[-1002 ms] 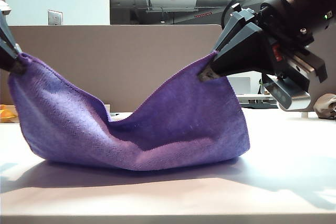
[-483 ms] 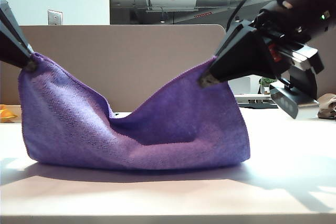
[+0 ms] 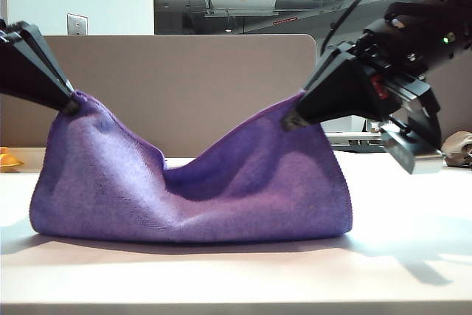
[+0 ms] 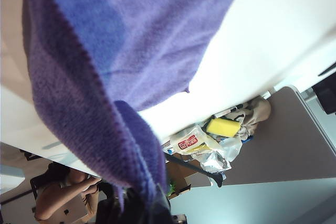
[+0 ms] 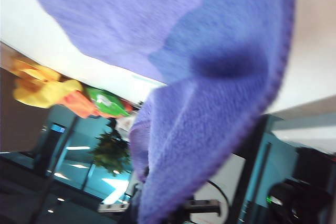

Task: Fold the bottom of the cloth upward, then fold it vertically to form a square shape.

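**One towel, two grippers, both pinching a corner**

Biggest thing first: one white table (image 3: 413,256), and on it one purple cloth (image 3: 221,197) that takes up about a quarter of the exterior view. Its lower part rests on the tabletop while the two upper corners are lifted, so the top edge sags into a dip in the middle.

Next, two arms, one gripper each. The left gripper (image 3: 70,103) comes in from the left edge of the exterior view, jaws clamped tight on the cloth's upper left corner. The right gripper (image 3: 289,119) reaches in from the right, jaws closed on the upper right corner, at about the same height.

What the wrist cams add: the left wrist view has the cloth (image 4: 131,40) hanging away from the camera with its hem bunching where it's pinched, plus one yellow block (image 4: 223,127) among clutter past the table edge that the exterior view doesn't show. The right wrist view is blurry, mostly cloth (image 5: 210,103), with an orange and yellow bundle (image 5: 47,90) and one potted plant (image 5: 110,153) behind.
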Available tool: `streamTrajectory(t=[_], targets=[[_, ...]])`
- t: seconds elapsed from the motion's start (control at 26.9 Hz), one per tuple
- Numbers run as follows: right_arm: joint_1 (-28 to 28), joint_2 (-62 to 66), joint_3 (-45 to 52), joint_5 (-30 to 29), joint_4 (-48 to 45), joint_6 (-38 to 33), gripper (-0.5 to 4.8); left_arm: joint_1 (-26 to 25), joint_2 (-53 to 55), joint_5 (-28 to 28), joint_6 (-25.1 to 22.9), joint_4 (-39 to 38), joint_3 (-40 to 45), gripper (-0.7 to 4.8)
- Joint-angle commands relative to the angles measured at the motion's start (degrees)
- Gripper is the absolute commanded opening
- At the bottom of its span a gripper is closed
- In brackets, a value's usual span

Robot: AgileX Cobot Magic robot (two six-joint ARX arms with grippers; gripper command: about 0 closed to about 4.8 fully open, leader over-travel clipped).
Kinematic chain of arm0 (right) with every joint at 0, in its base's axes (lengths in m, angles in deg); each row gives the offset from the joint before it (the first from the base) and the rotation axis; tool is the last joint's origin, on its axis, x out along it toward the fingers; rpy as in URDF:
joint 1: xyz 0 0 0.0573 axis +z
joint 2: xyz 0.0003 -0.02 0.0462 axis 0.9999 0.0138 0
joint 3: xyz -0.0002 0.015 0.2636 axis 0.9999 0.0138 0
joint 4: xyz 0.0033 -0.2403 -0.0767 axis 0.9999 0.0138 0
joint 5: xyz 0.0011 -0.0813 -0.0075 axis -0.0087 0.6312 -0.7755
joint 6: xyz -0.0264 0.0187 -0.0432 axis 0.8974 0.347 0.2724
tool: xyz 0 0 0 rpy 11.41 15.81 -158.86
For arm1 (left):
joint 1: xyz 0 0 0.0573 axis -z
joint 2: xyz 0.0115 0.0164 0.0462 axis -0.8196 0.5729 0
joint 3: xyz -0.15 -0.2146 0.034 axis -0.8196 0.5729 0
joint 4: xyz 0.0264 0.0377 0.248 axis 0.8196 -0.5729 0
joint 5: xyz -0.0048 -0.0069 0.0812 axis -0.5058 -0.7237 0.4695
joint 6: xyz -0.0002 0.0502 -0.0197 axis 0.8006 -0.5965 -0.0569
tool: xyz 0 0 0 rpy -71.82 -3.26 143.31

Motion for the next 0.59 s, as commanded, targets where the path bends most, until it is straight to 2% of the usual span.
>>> streamTrajectory(t=[0.04, 0.19, 0.3, 0.59], targets=[[-2.27, 0.04, -0.15, -0.44, -0.83, -1.68, -0.01, -0.04, 1.60, -0.13, 1.27, 1.51, -0.15, -0.02], [-4.13, 0.39, -0.15, -0.22, -0.92, -1.68, -0.01, -0.04, 3.30, -0.11, 1.40, 5.09, -0.15, -0.02], [-4.98, 1.44, -0.15, -0.42, -1.60, -1.68, -0.01, -0.07, 4.04, 0.15, 4.13, 8.35, -0.15, -0.02], [-5.01, 4.33, -0.26, 0.37, -9.38, -1.68, -0.01, -0.11, 4.04, 2.86, 4.17, 14.62, -0.15, -0.02]])
